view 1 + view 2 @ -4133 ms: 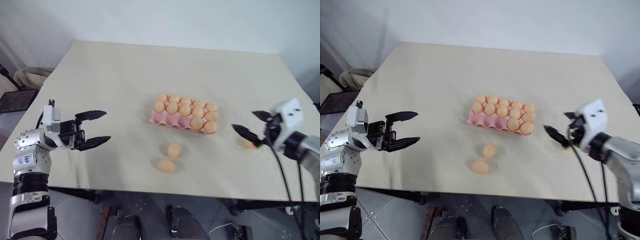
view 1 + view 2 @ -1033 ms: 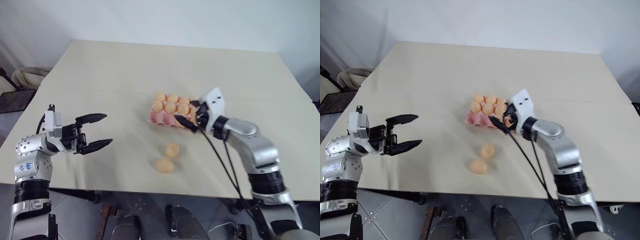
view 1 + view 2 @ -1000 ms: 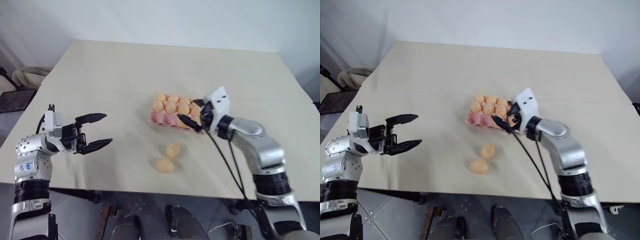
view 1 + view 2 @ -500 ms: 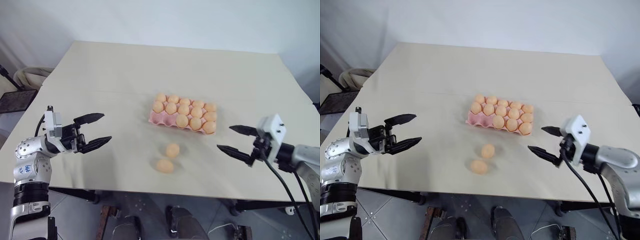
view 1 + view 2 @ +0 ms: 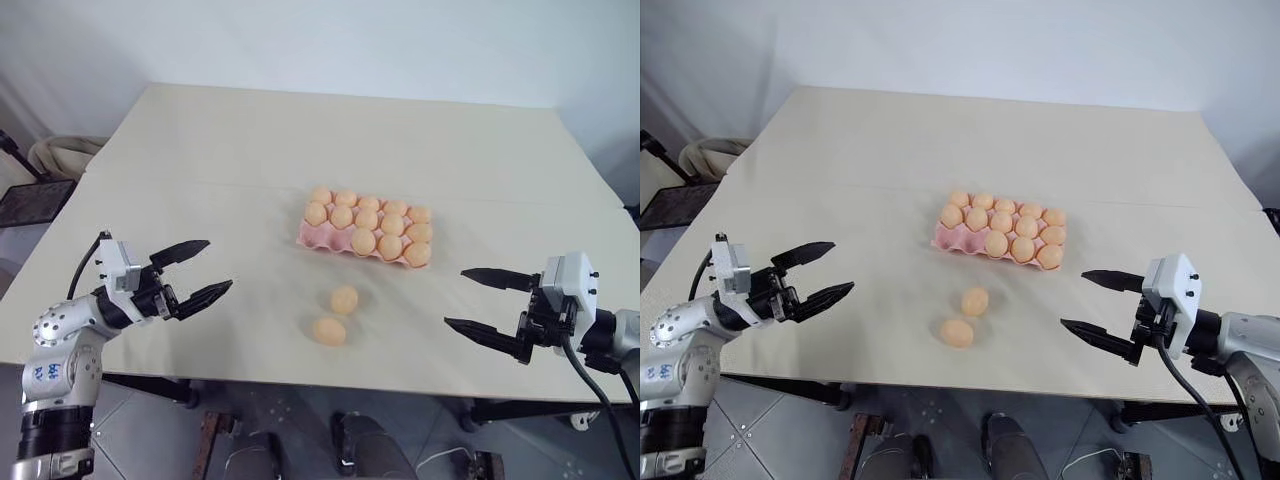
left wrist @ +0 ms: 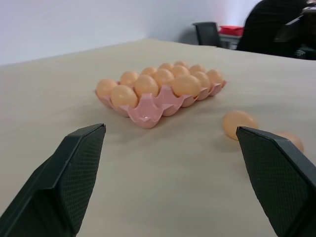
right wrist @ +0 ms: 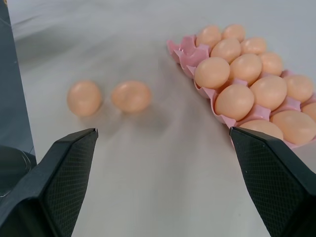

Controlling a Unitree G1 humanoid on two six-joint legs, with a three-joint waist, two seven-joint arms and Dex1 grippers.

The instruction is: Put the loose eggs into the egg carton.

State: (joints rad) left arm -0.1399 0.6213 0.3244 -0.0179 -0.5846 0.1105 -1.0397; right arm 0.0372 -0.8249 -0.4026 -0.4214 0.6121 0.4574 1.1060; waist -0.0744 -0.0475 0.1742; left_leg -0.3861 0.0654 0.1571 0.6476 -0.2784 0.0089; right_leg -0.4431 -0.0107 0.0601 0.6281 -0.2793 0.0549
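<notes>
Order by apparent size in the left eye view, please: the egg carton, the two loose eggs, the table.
1. The table, largest by far.
2. The egg carton.
3. The two loose eggs look alike in size, so I do not rank them.

- A lab or office test room is suggested by plain white walls (image 5: pixel 400 40).
- A bare beige bench (image 5: pixel 250 150) is seen.
- Possibly an office chair (image 6: pixel 206 32) is glimpsed behind.

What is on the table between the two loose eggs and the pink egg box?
Nothing. In the left eye view, the table is bare between the two loose eggs and the pink egg carton.
</notes>
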